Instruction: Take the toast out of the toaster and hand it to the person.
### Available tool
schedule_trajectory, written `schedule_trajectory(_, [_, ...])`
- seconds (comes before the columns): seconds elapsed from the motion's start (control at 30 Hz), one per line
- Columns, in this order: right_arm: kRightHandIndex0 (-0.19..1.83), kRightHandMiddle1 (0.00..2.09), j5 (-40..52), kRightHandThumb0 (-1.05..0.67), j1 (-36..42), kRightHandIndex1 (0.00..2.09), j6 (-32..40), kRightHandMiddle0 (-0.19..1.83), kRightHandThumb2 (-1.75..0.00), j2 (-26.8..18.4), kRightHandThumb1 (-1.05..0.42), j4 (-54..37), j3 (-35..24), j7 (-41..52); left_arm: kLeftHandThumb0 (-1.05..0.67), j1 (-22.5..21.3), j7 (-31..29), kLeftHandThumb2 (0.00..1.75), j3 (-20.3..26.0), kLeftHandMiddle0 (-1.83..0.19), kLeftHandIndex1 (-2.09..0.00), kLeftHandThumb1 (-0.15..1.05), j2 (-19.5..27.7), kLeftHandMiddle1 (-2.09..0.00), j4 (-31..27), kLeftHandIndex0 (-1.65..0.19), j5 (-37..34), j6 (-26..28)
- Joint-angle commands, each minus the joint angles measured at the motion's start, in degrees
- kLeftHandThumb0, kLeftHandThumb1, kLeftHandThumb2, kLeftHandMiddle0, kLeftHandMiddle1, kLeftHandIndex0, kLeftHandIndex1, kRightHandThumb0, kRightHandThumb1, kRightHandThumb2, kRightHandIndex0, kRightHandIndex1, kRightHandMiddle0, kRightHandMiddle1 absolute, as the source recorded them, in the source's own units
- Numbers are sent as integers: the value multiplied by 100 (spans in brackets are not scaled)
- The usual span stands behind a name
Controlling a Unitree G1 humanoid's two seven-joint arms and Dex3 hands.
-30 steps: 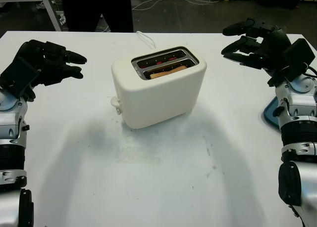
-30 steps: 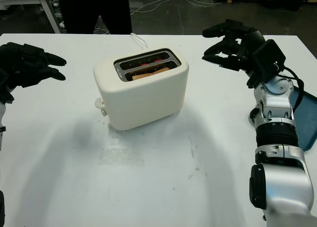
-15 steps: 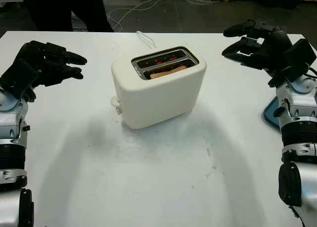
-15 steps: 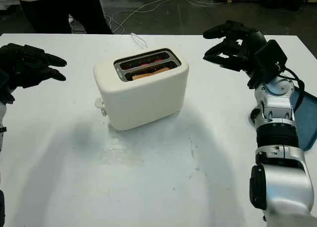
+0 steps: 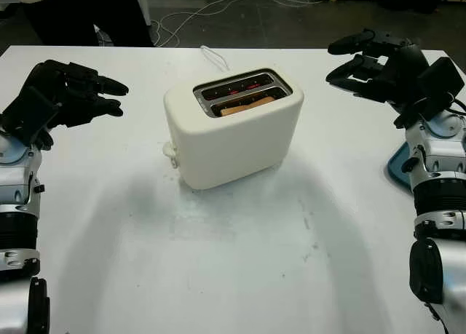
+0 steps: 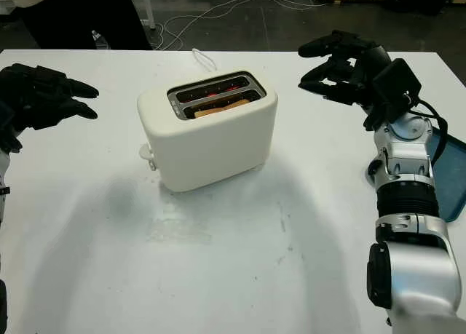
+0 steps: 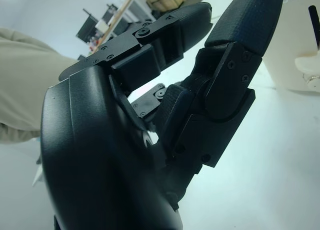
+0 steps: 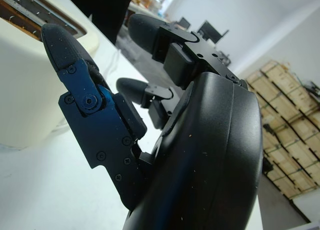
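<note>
So the near part of the white worktop [image 5: 240,276] is just bare surface with some scuffs. Going further in, the cream toaster [image 5: 233,134] sits about mid-worktop, roughly centred between the two arms. Its long axis runs left to right but skewed, with the right end swung a bit farther away. The lever knob [image 5: 170,150] sticks out of the left end, towards the near-left.

The toast [image 5: 247,105] is down in the nearer of the two slots, only its top edge showing. It stands on edge and runs lengthwise along the slot, same skewed left-right line as the toaster. The far slot glows red inside.

The left hand [image 5: 69,94] is up above the worktop well off to the left of the toaster, open, holding nothing, fingers pointing right towards it. The right hand [image 5: 371,61] is well off to the right and a bit farther back, also open and empty, fingers pointing left.

A blue tray [image 5: 397,167] peeks out at the right edge behind the right arm. A white cord [image 5: 213,56] trails off behind the toaster to the far edge. Beyond the far-left corner stands a person [image 5: 80,10] in dark trousers.
</note>
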Motion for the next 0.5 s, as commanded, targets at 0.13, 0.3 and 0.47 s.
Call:
schedule_trajectory(0.13, [66,65,22,-72,83,103,-43,71,0,-26,-65,-24,-28,-9,-105,-72,-59,0,29,-130,-1,78,-29,-38,32,-137,-78,-1])
schedule_trajectory(0.3, [67,64,6,-73,102,102,34,71,-1,-54,-66,-87,-11,-1,-105,-82,-43,0,7,-131,-1,77,-19,-38,34,-137,-38,-26])
schedule_trajectory(0.47, [67,63,13,-74,83,102,23,71,0,-60,-65,-62,-11,26,-105,-96,-39,1,10,-131,-1,78,-18,-37,72,-137,-27,-77])
